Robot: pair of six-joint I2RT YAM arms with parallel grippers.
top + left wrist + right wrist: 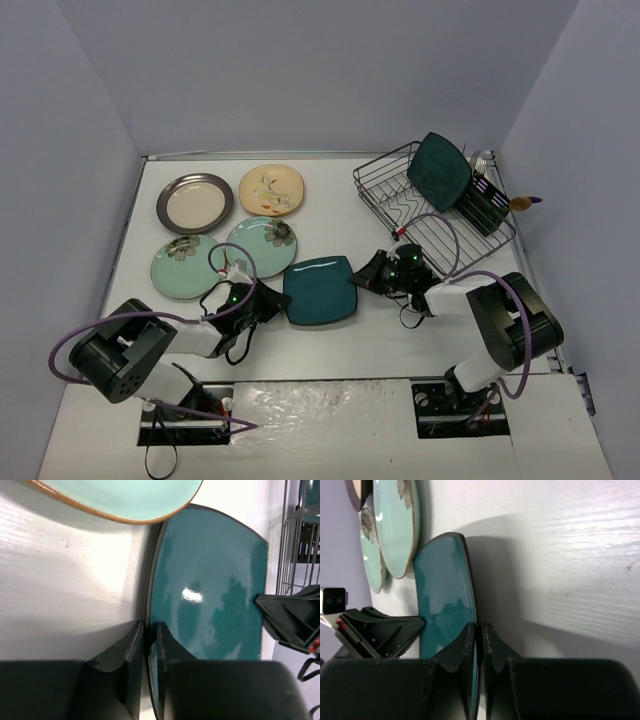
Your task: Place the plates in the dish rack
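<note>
Mid-bench, toward the near edge, one dark teal plate (320, 290) is pinched from both sides: left rim is clamped between the left fingers (131, 647), right rim between the right fingers (462, 647). Second teal plate (440, 170) is stood in the dish rack (400, 205) at the far right corner. Left mint plate (186, 265), right mint plate (262, 238), cream floral plate (271, 190) and grey-rimmed plate (195, 202) are laid toward the far left corner.

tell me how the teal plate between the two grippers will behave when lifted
Likely rigid: the teal plate looks unbent with the left gripper and right gripper pinching opposite rims. Its glossy glaze could slip in such narrow pinches. Probably ceramic, so heavyish and chippable if dropped.
</note>
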